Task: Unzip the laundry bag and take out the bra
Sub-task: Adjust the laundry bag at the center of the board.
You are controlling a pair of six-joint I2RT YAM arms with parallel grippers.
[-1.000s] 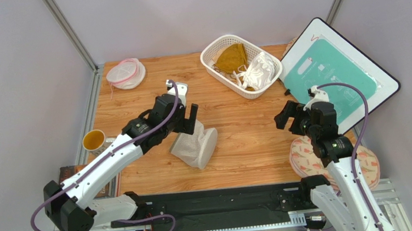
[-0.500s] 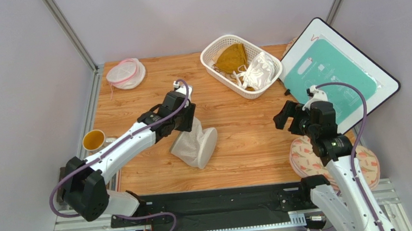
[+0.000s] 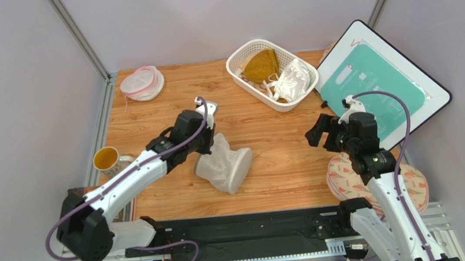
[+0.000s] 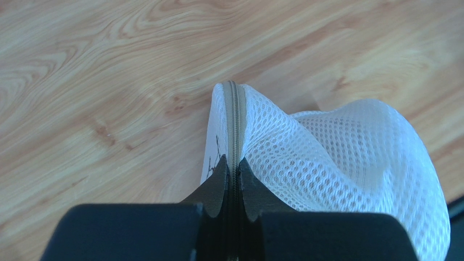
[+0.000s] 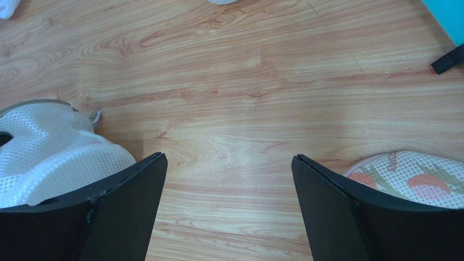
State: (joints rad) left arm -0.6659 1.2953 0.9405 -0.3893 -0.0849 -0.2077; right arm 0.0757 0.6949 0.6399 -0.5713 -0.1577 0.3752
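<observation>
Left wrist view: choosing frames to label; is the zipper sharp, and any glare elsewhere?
Left wrist: zipper and mesh of the laundry bag crisp, its bulge slightly washed out. Right wrist: mild sheen on the table. Top external: even light.

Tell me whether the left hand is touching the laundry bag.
Touching. The left wrist view shows the left hand shut on the laundry bag, its fingers pinching the tan zipper seam with no gap.

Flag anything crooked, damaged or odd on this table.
The laundry bag lies on its side, buckled inward where the left claw is shut on its zipper seam. The teal board sits crooked, overhanging the right edge of the table. No spill or damage shows.
</observation>
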